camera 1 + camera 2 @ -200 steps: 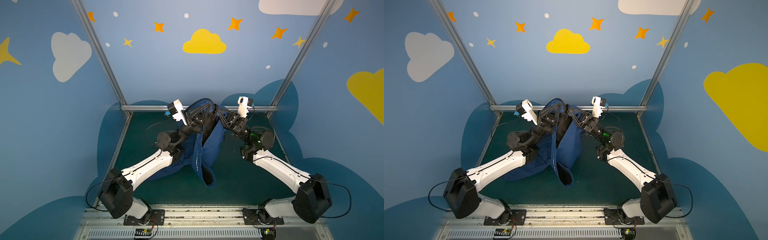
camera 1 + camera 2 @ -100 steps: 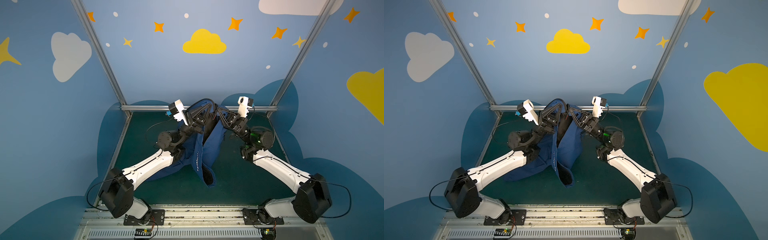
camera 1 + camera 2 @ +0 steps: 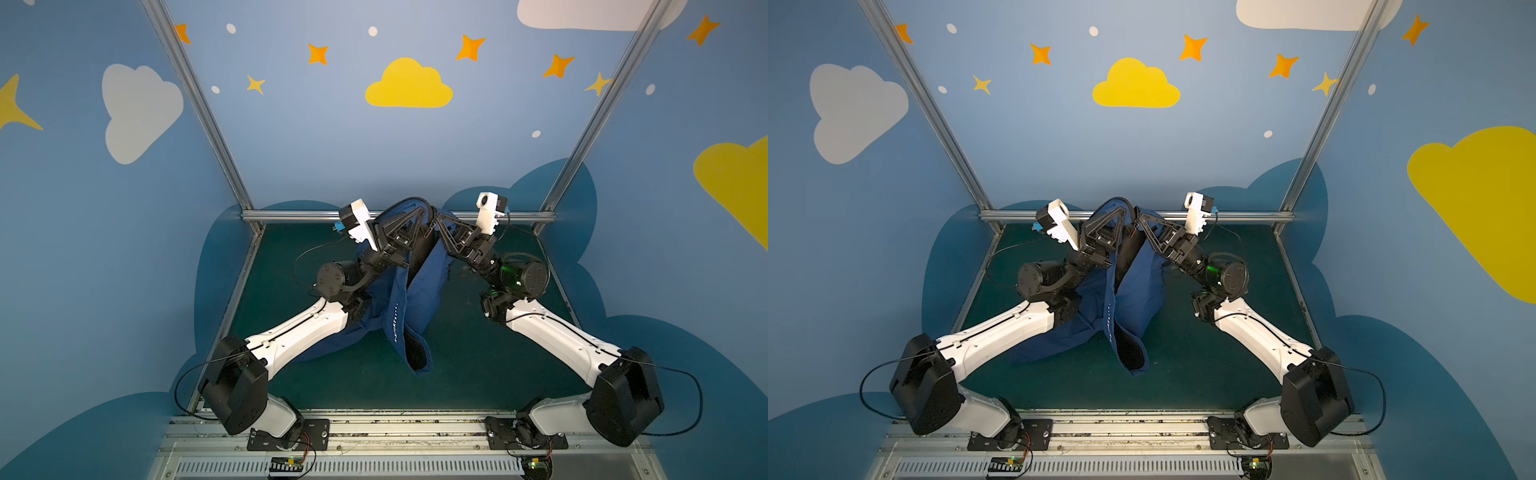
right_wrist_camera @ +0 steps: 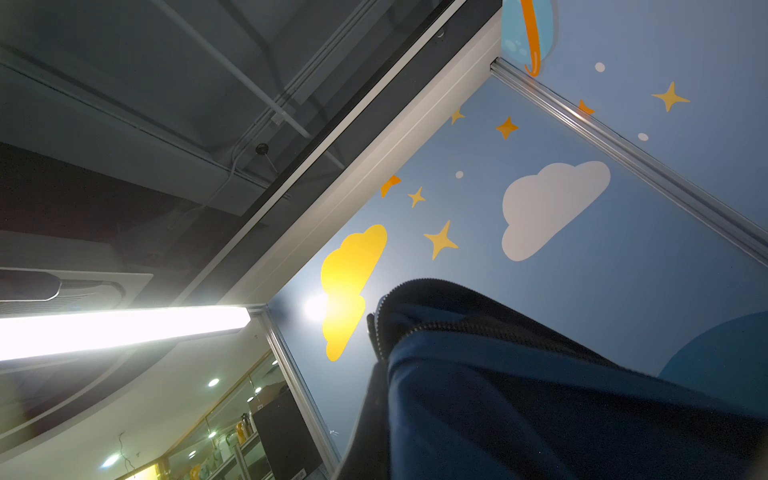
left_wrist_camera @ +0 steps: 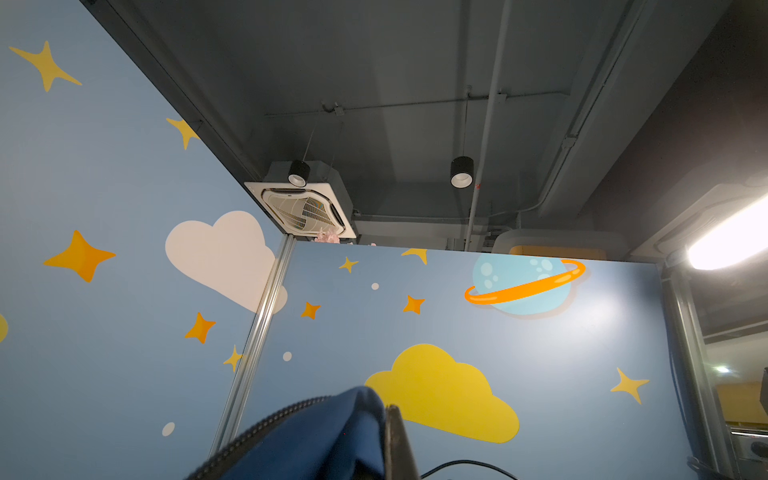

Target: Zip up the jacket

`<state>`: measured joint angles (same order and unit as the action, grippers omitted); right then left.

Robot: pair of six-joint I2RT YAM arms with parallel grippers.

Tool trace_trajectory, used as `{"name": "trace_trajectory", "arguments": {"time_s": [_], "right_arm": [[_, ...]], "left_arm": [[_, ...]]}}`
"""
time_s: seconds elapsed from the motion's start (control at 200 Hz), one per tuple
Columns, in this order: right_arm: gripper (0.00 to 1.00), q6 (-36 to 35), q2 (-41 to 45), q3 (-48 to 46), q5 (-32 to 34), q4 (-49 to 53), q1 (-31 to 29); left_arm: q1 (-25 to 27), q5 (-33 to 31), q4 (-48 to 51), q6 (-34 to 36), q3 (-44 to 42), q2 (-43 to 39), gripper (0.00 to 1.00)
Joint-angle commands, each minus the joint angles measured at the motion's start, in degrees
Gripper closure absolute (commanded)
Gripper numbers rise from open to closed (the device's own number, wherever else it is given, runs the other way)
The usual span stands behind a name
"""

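Note:
The navy jacket (image 3: 419,291) (image 3: 1138,291) hangs from both raised grippers near the back rail, and its lower part rests crumpled on the green mat. Black lining shows between the two front edges, and small white lettering (image 3: 395,320) runs along one edge. My left gripper (image 3: 426,208) (image 3: 1123,210) is shut on one top edge. My right gripper (image 3: 436,222) (image 3: 1140,218) is shut on the other, and the two tips nearly meet. Blue fabric with zipper teeth (image 5: 270,419) lies against a dark finger (image 5: 398,440) in the left wrist view. The right wrist view shows the jacket (image 4: 540,395) and its zipper teeth (image 4: 478,328).
An aluminium rail (image 3: 291,216) runs across the back just behind the grippers, with slanted frame posts (image 3: 195,104) at both sides. The green mat (image 3: 478,353) is ringed by blue painted walls. Black cables (image 3: 307,253) trail from both wrists.
The left gripper has shifted slightly toward the right gripper with its jacket edge. The right arm and the hanging jacket look the same.

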<state>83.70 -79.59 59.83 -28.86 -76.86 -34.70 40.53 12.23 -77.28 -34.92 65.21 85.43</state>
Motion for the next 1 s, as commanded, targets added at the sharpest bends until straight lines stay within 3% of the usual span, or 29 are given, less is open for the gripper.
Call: {"name": "trace_trajectory", "arguments": {"time_s": [0.0, 0.431, 0.996], "right_arm": [[1.0, 0.4, 1.6, 3.5, 1.0, -3.9, -0.2], [1.0, 0.6, 2.3, 3.6, 1.0, -3.8, 0.2], [1.0, 0.5, 0.8, 10.5, 1.4, -3.9, 0.2]], "left_arm": [[0.4, 0.8, -2.7, 0.4, 2.1, 0.2, 0.97], [0.4, -0.6, -2.7, 1.4, 4.5, 0.2, 0.97], [0.4, 2.6, -2.8, -1.2, 16.1, 5.7, 0.97]]}}
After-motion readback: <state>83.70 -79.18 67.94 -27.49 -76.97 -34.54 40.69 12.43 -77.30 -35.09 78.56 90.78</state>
